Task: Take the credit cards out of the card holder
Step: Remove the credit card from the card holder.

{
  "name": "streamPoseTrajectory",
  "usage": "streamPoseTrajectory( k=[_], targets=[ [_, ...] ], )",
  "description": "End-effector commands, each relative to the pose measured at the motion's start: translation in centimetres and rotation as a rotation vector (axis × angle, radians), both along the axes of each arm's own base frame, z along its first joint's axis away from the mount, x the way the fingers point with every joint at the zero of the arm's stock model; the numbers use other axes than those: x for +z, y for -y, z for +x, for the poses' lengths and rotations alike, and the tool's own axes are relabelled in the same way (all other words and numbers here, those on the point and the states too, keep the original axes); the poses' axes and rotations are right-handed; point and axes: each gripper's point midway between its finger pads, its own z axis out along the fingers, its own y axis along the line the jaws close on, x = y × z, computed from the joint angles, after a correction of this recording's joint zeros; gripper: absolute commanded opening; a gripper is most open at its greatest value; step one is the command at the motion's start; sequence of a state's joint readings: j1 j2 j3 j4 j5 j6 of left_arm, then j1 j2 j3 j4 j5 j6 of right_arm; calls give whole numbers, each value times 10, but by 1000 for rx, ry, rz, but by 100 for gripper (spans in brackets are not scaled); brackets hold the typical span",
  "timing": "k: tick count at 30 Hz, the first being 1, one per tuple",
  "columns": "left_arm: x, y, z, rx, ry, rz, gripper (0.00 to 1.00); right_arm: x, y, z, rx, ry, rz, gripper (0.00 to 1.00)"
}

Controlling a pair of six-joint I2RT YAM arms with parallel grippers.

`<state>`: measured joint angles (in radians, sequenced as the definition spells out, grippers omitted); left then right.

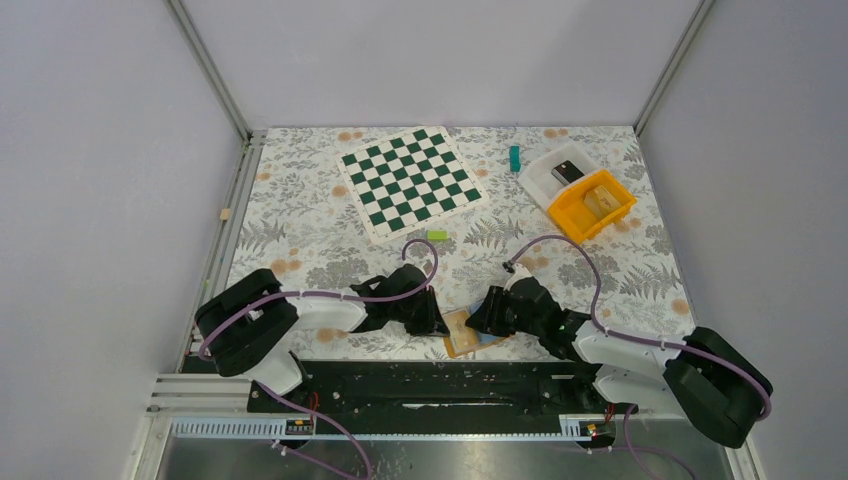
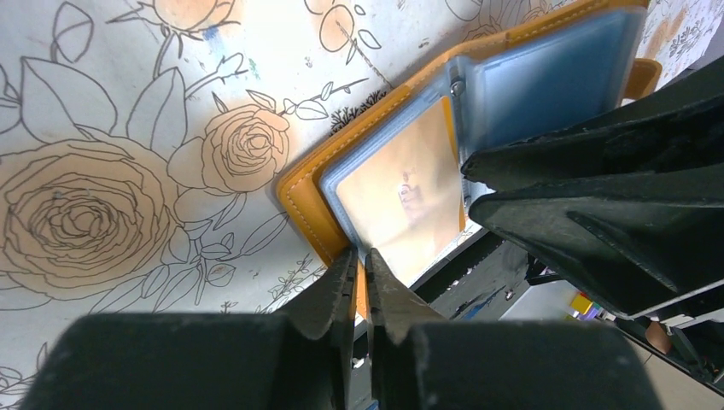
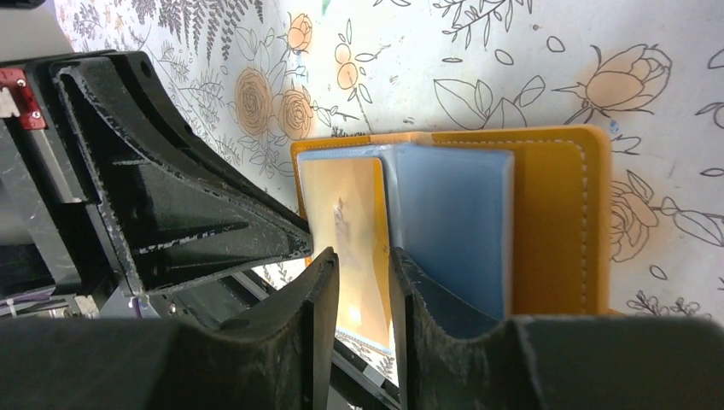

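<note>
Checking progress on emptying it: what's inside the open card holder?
The card holder holds clear sleeves: one shows a light-blue card, another a beige card. Any cards behind it would be hidden; the right gripper covers the sleeves' lower edges.

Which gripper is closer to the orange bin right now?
Right. The right gripper sits at the right side of the card holder, with the orange bin beyond it and further right; the left gripper is at the holder's left side, farther from the bin.

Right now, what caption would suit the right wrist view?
Right gripper poised at a clear sleeve of the open orange holder on the floral table, blue cards inside.
</note>
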<state>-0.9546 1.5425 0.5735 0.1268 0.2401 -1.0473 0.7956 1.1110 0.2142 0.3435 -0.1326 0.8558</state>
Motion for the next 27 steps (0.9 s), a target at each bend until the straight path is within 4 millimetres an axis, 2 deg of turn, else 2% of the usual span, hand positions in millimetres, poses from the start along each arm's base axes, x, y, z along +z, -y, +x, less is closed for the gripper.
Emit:
streamPoseTrajectory(
  k=[1, 12, 22, 27],
  targets=[
    [-32, -23, -10, -2, -36, 132, 7, 2, 9, 1, 10, 26, -53, 35],
    [-38, -27, -12, -5, -51, 164, 1, -6, 12, -1, 23, 13, -82, 34],
    [-41, -27, -12, -5, -59, 175, 0, -5, 6, -6, 65, -29, 1, 33],
    [-42, -28, -12, -3, -61, 180, 0, 1, 1, -7, 100, -19, 81, 32]
  ],
)
